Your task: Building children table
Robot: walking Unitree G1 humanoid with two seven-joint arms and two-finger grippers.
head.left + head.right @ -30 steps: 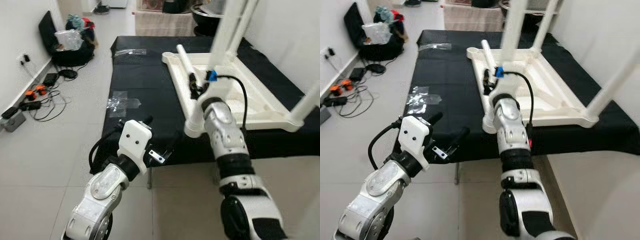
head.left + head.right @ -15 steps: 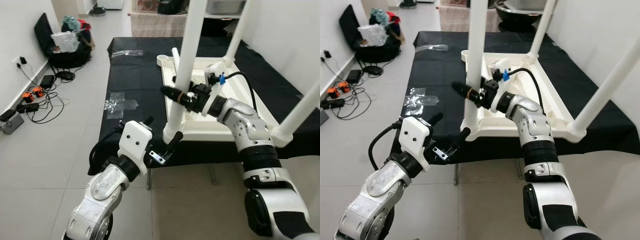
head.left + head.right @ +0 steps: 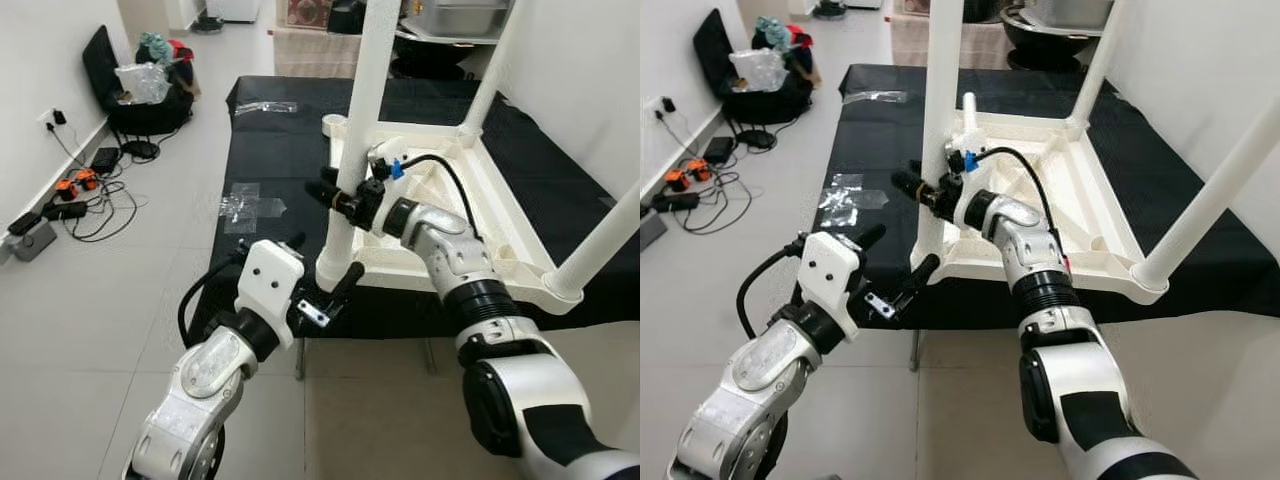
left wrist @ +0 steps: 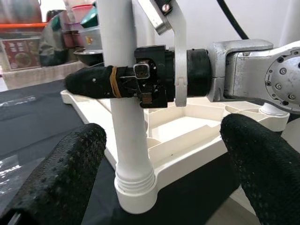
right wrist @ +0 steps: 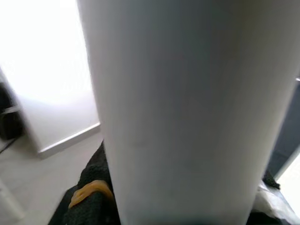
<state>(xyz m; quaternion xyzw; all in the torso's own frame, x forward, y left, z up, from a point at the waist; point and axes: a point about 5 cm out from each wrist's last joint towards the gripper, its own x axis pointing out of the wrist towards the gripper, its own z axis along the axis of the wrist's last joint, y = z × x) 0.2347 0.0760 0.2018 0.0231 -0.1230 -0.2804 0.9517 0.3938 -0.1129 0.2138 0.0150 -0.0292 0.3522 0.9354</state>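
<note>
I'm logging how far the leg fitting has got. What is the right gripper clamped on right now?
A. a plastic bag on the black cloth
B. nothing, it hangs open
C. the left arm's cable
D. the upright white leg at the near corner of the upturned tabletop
D: the right gripper has its black fingers closed around the white leg standing in the corner socket of the upturned tabletop.
</note>
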